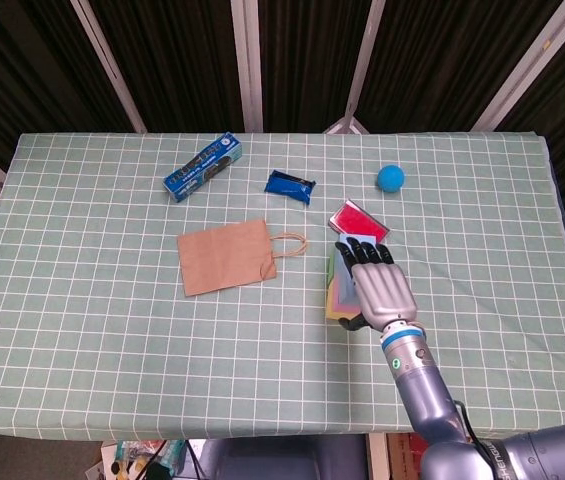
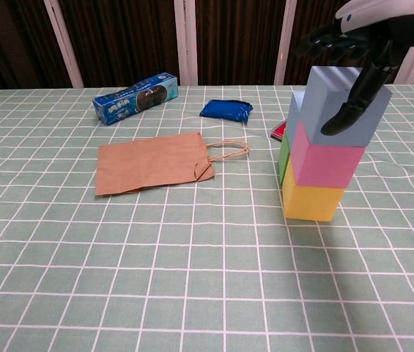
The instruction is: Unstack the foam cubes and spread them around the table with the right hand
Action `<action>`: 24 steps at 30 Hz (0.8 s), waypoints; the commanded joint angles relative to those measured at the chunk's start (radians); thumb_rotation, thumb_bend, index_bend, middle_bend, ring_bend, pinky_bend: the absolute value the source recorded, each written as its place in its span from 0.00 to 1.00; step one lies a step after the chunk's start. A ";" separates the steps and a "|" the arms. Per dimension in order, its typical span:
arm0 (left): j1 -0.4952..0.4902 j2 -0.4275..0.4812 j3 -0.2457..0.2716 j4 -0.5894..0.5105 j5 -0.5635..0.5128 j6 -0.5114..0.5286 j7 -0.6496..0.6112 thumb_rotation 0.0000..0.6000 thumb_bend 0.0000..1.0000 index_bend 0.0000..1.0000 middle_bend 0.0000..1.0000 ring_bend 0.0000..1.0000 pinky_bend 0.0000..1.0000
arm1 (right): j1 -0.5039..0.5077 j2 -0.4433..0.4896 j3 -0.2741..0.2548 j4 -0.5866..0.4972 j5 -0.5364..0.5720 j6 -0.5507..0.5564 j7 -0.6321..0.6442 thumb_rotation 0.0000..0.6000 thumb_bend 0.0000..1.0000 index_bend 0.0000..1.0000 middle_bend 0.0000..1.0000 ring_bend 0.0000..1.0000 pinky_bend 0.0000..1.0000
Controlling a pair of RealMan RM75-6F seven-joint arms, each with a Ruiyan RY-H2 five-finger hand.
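Observation:
The foam cubes form a stack right of the table's middle. In the chest view a light blue cube tops a pink cube and a yellow cube. A green cube and a second blue cube stand behind them. My right hand hovers over the stack and hides most of it in the head view. From the chest my right hand has spread fingers above the top blue cube, the thumb hanging in front of its right face. It grips nothing. My left hand is out of sight.
A brown paper bag lies left of the stack. Farther back are a blue box, a dark blue packet and a blue ball. A flat red item sits just behind the stack.

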 commanded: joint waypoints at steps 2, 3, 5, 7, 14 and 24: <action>0.001 -0.003 -0.001 -0.003 0.001 0.003 0.006 1.00 0.31 0.12 0.00 0.00 0.02 | 0.035 -0.045 0.013 0.000 0.035 0.069 -0.031 1.00 0.17 0.00 0.12 0.00 0.00; 0.001 -0.004 -0.001 -0.004 0.003 0.003 0.008 1.00 0.31 0.12 0.00 0.00 0.02 | 0.037 -0.048 0.014 0.000 0.038 0.078 -0.034 1.00 0.17 0.00 0.13 0.00 0.00; 0.001 -0.004 -0.001 -0.005 0.001 0.002 0.011 1.00 0.31 0.12 0.00 0.00 0.02 | 0.044 -0.053 0.013 0.000 0.042 0.097 -0.047 1.00 0.17 0.00 0.16 0.01 0.00; 0.001 -0.005 -0.002 -0.006 0.000 0.002 0.013 1.00 0.31 0.12 0.00 0.00 0.02 | 0.051 -0.058 0.012 0.000 0.045 0.113 -0.060 1.00 0.17 0.01 0.19 0.03 0.00; 0.002 -0.005 -0.005 -0.007 -0.004 0.005 0.009 1.00 0.31 0.12 0.00 0.00 0.02 | 0.063 -0.080 0.015 0.000 0.052 0.140 -0.073 1.00 0.17 0.10 0.31 0.13 0.00; 0.002 -0.008 -0.006 -0.008 -0.003 0.006 0.005 1.00 0.30 0.13 0.00 0.00 0.02 | 0.070 -0.106 -0.017 0.042 -0.013 0.208 -0.120 1.00 0.17 0.18 0.42 0.42 0.01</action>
